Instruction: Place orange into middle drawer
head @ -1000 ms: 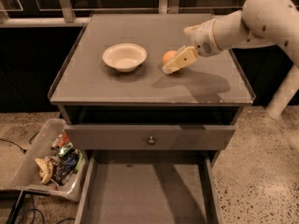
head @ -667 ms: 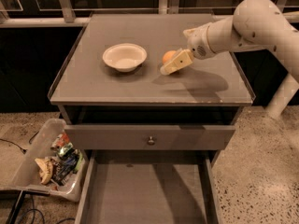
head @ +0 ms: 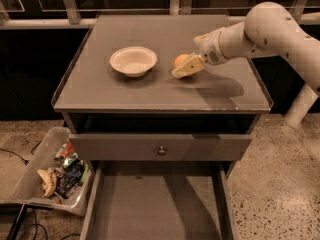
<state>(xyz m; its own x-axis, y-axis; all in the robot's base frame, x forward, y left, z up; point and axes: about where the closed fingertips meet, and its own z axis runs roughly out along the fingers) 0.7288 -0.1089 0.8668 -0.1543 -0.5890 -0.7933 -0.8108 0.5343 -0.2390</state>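
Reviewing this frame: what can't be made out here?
Camera view only:
Orange: its lower right side is hidden behind the gripper, low over the tabletop, right of the bowl.
Middle drawer: front end cut off by the bottom edge.
Floor bin contents: too jumbled to identify.

Arm: the white jointed robot arm (head: 270,26) has swung its elbow closer to the cream-white shallow bowl (head: 120,54) than 1 second ago.
Gripper: the cream two-finger gripper (head: 186,68) has edged slightly bowlward, just beside the small round orange fruit (head: 179,59).
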